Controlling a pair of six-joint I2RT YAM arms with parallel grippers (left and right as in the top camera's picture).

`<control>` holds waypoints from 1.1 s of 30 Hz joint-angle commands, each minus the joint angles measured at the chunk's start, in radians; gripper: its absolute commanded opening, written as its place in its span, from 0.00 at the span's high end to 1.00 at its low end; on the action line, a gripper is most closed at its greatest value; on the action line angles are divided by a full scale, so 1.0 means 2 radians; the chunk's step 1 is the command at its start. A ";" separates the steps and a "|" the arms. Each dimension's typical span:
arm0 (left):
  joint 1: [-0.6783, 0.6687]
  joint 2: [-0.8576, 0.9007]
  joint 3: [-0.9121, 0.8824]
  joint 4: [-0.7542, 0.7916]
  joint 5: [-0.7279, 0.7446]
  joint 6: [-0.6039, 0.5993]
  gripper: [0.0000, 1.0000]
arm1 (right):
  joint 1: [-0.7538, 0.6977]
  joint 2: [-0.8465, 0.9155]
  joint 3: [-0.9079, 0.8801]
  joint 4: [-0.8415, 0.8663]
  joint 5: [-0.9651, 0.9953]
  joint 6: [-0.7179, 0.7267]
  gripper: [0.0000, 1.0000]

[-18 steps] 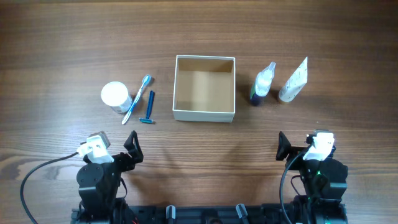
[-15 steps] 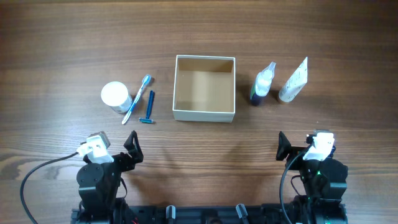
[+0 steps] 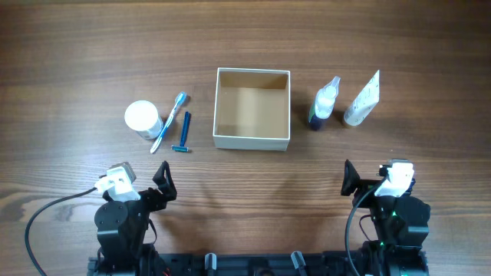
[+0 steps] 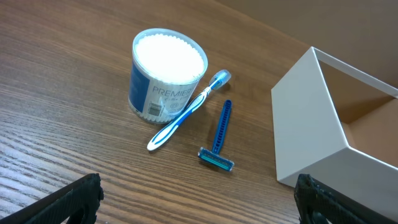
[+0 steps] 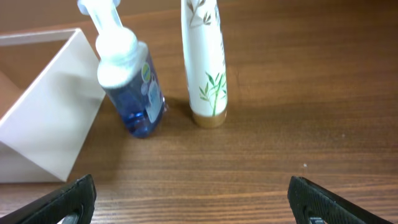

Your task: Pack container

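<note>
The container (image 3: pixel 252 141), a square white-walled box with a tan inside, stands empty at the table's middle; it shows in the left wrist view (image 4: pixel 311 124) and the right wrist view (image 5: pixel 50 118). Left of it lie a round white jar (image 3: pixel 142 119), a blue toothbrush (image 3: pixel 169 121) and a blue razor (image 3: pixel 185 132). Right of it stand a blue pump bottle (image 3: pixel 323 102) and a white tube (image 3: pixel 362 100). My left gripper (image 3: pixel 162 181) is open and empty near the front edge, below the razor (image 4: pixel 219 134). My right gripper (image 3: pixel 349 181) is open and empty, below the bottle (image 5: pixel 134 87).
The jar (image 4: pixel 166 73) and toothbrush (image 4: pixel 186 112) lie close together, touching. The tube (image 5: pixel 205 62) stands just right of the pump bottle. Both arm bases sit at the table's front edge, with a black cable (image 3: pixel 46 218) trailing from the left one.
</note>
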 commanded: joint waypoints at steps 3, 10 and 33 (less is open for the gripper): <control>0.002 -0.005 -0.004 0.002 0.004 0.001 0.00 | 0.003 -0.004 0.000 0.045 -0.014 0.192 0.00; 0.002 -0.005 -0.004 0.002 0.004 0.001 0.00 | 0.003 0.033 0.070 0.133 -0.147 0.206 0.00; 0.002 -0.005 -0.004 0.002 0.004 0.001 0.00 | 0.085 0.683 0.783 -0.223 -0.076 0.118 0.00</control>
